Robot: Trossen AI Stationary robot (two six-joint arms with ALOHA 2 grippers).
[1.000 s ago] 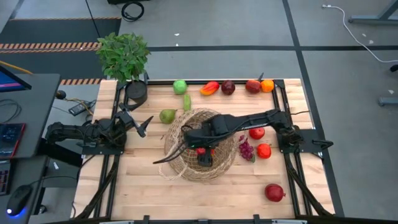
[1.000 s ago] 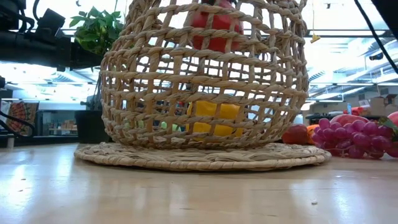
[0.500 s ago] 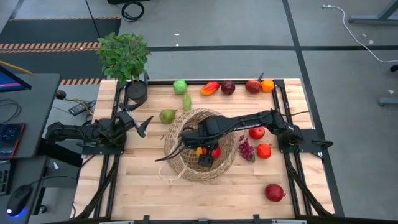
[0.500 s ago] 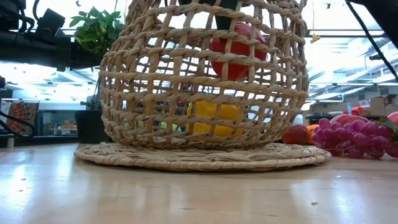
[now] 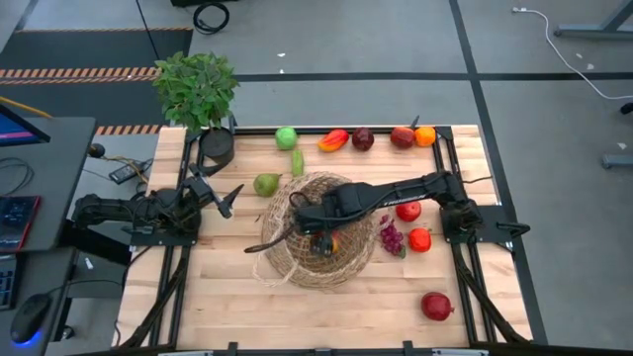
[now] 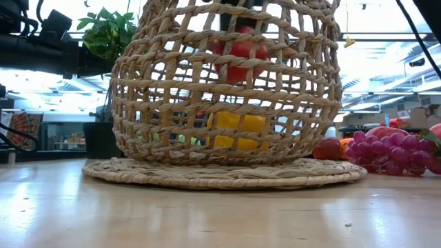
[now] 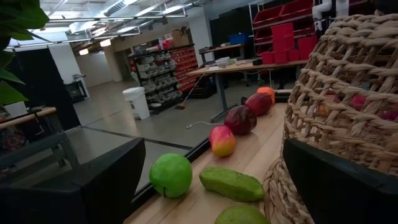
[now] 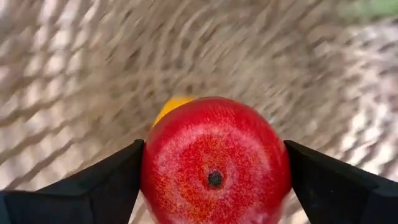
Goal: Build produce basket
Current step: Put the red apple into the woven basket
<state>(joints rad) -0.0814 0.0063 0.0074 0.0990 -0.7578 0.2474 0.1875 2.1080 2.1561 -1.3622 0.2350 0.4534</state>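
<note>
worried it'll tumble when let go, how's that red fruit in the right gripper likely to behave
The red fruit looks round and glossy, so it may be slippery and apt to roll once the right gripper releases it. Inside the basket, the woven wall should probably stop it, beside the yellow piece.

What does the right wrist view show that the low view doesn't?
Only the right wrist view: the right gripper with both dark fingers pressed on the sides of the red fruit, and the fruit's dark blossom-end dot.

Only the low view: the basket from outside on its flat woven base, the purple grapes beside it, and the potted plant behind.

Both: the red fruit up inside the basket, above a yellow piece that the wrist view only catches as a sliver behind the fruit.
</note>
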